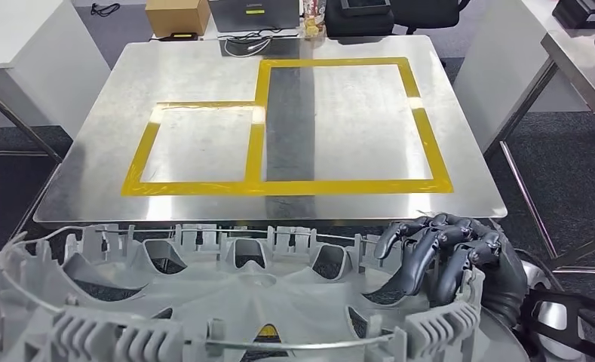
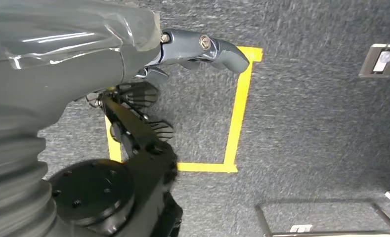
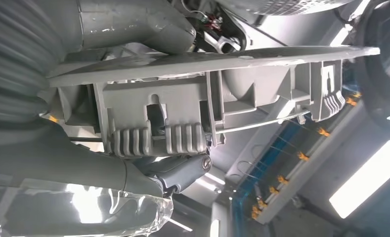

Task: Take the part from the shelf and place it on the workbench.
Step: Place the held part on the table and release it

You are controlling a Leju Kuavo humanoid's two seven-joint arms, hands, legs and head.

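My right hand [image 1: 449, 256] grips the rim of the big grey ribbed plastic part [image 1: 226, 302], held low in front of the steel workbench [image 1: 90, 143] with its near edge cut off, while my left hand [image 2: 197, 52] hangs over carpet, fingers open.

A cardboard box [image 1: 177, 16] and what may be a laptop [image 1: 253, 13] sit beyond.

Part [image 1: 226, 302] before workbench [image 1: 203, 68]
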